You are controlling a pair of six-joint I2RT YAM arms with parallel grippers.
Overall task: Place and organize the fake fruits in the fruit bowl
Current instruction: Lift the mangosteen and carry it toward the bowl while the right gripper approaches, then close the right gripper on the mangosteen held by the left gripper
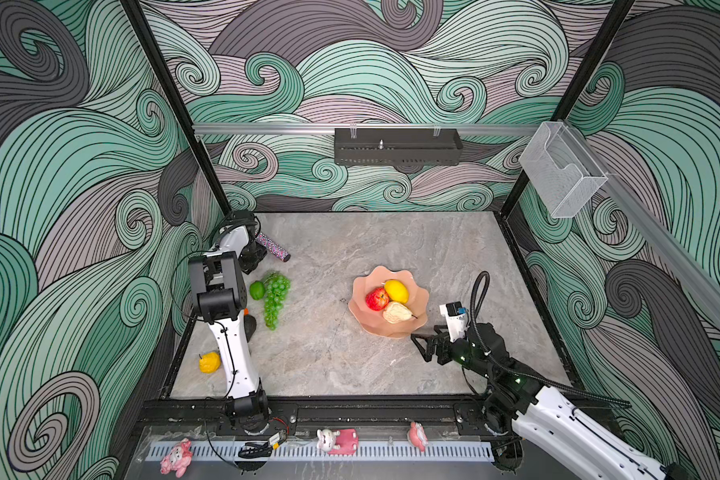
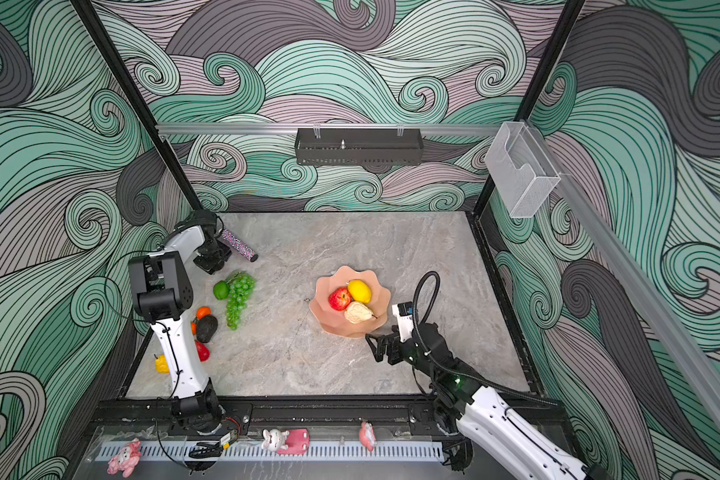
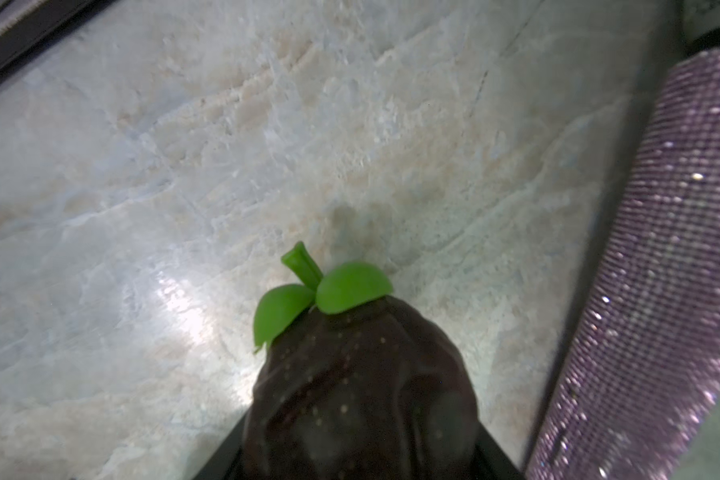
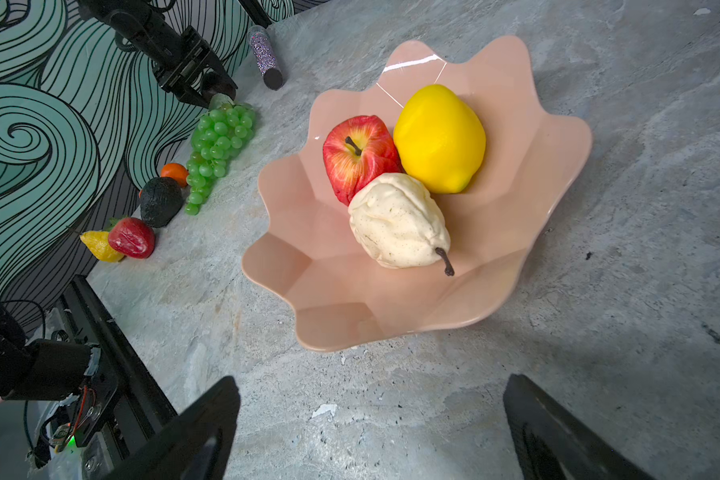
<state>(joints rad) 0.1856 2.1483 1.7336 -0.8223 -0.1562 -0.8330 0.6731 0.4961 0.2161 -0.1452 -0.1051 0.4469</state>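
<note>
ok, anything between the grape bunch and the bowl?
Nothing: bare tabletop runs from the grape bunch to the fruit bowl, seen in both top views and the right wrist view.

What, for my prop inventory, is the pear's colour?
The pear is cream with fine dark speckles, its stem dark brown; clearest in the right wrist view.

No legible text, labels, brands, numbers or signs in any view.
</note>
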